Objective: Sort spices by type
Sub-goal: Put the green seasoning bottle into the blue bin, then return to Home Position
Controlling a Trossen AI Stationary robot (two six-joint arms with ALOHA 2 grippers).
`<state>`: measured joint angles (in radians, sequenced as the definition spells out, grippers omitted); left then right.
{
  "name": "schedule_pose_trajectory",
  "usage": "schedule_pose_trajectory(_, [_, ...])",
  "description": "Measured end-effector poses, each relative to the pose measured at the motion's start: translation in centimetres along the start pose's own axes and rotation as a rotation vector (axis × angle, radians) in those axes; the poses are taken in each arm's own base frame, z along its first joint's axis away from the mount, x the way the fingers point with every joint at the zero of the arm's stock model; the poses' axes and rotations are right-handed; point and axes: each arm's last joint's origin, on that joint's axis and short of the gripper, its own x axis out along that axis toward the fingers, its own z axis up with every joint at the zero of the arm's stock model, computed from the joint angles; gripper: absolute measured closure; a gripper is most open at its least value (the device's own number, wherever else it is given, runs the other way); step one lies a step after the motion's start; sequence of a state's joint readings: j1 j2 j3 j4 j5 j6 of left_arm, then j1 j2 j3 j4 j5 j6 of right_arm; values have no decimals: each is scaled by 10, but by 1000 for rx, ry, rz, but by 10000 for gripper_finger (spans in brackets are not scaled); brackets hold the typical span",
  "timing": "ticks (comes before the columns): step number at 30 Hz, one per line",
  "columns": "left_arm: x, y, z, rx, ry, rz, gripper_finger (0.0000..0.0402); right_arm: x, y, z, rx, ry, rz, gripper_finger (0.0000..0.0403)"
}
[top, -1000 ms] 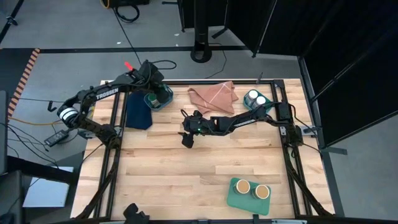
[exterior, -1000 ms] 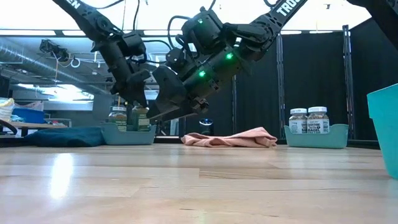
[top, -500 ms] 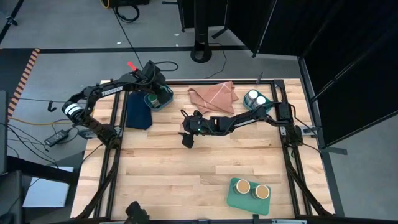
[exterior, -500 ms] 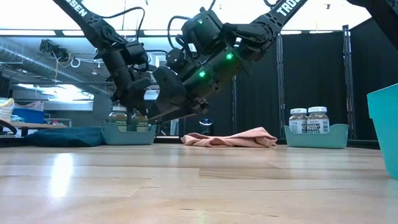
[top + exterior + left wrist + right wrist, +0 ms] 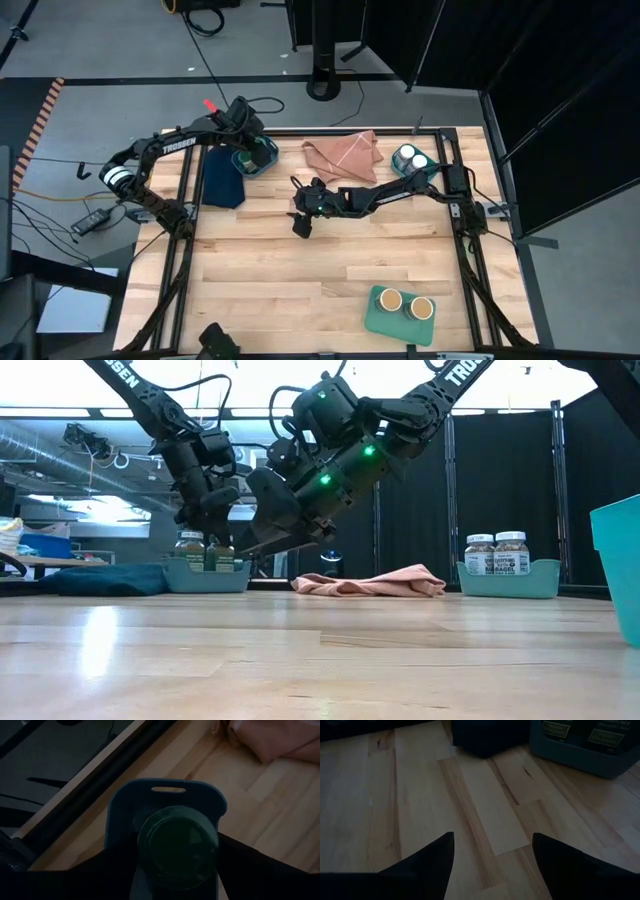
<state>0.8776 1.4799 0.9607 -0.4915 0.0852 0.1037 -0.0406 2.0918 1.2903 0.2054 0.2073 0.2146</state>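
Two dark green-lidded spice jars [image 5: 205, 550] are in the teal bin [image 5: 255, 158] at the table's far left. My left gripper [image 5: 177, 847] reaches down into that bin, opening around one of them [image 5: 177, 845]. My right gripper [image 5: 492, 850] hovers open above the bare wood at the table's middle [image 5: 300, 220], touching nothing. Two white-lidded jars [image 5: 410, 157] stand in a teal bin at the far right. Two tan-topped jars [image 5: 405, 303] stand on the green tray near the near edge. My left gripper is letting go of the green-lidded jar at its lid [image 5: 150, 845], the two fingers spread, one on either side. The fingers come from above, pointing down. The jar stands upright inside the teal bin beside the other green-lidded jar; whether its base rests on the bin floor is hidden.
A pink cloth [image 5: 342, 153] lies at the far middle. A dark blue cloth [image 5: 222, 178] lies beside the left bin. Black rails frame the table's left and right sides [image 5: 465, 215]. Bare wood spans the middle and the near left.
My left gripper has sunk a little into the far-left bin with the green-lidded jar, which now sits closer to the other jar there. My right arm has kept still.
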Motion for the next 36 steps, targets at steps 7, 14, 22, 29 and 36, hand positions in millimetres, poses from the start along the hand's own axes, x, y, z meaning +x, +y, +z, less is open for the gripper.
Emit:
schedule_pose_trajectory(7, [0, 0, 0, 4, -2, -3, 148, 0, 0, 0, -5, 0, 0, 128])
schedule_pose_trajectory(14, [0, -1, 0, 33, -2, -20, 120, 0, 0, 0, -7, 0, 0, 128])
schedule_pose_trajectory(22, [0, -1, 0, 34, -2, -24, 61, 0, 0, 0, -7, 0, 0, 128])
schedule_pose_trajectory(29, [0, -1, -1, 28, 9, -27, 55, 0, 0, 0, -7, 0, 0, 128])
schedule_pose_trajectory(36, [-2, -2, -2, 21, 35, -43, 55, 0, 0, 0, -7, 0, 0, 128])
